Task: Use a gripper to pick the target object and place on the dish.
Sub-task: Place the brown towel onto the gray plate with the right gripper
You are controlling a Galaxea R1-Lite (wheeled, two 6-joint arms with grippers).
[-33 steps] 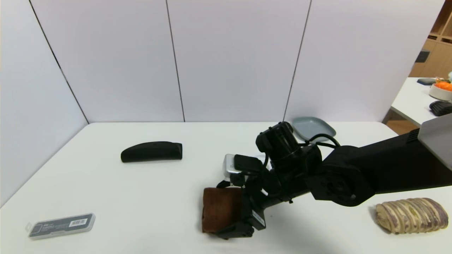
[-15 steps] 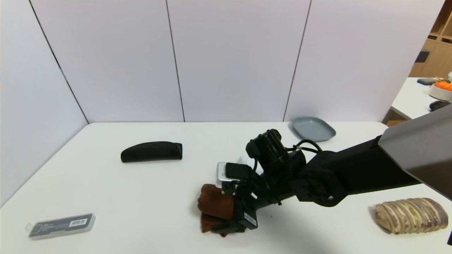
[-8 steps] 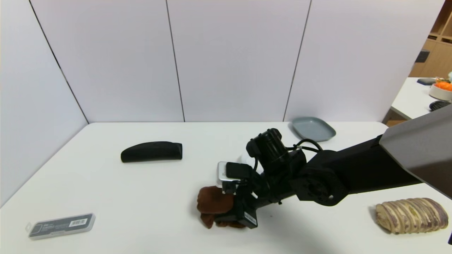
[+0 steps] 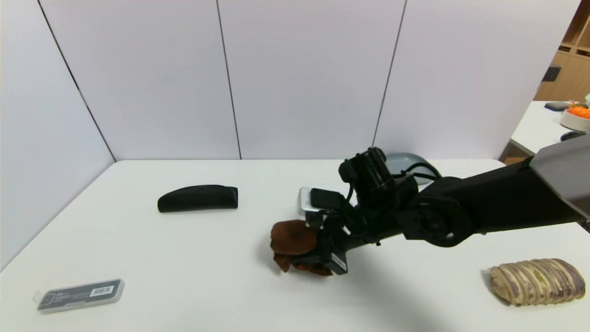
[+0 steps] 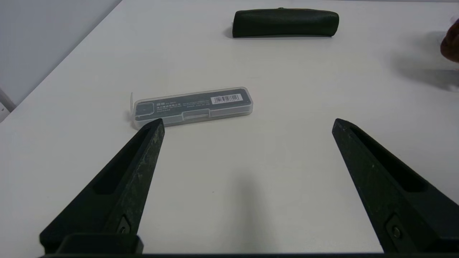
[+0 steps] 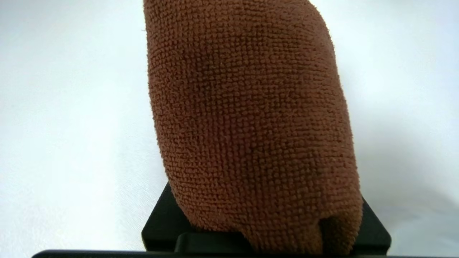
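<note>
Right gripper is clamped on the brown towel, fingers closed tight w/ the cloth bunched between them; towel hangs off the table, lifted clear w/ a shadow under it. In the right wrist view the towel fills most of the frame, pinched at the base by the black gripper body, white table behind. Landmark = the towel: the grey-blue dish sits well apart from it, toward the far right of the table by the back wall, partly hidden behind the right arm's wrist, nothing visible on it. Black case lies well to the towel's left and farther back. Clear plastic box w/ barcode label is far to the towel's left, near the front edge. Striped bread loaf is far to the towel's right, also near the front. Left gripper is parked low over the table, fingers spread wide w/ nothing between them; from its wrist view the plastic box is just past one fingertip and the black case farther on; a sliver of towel shows at the frame edge.
</note>
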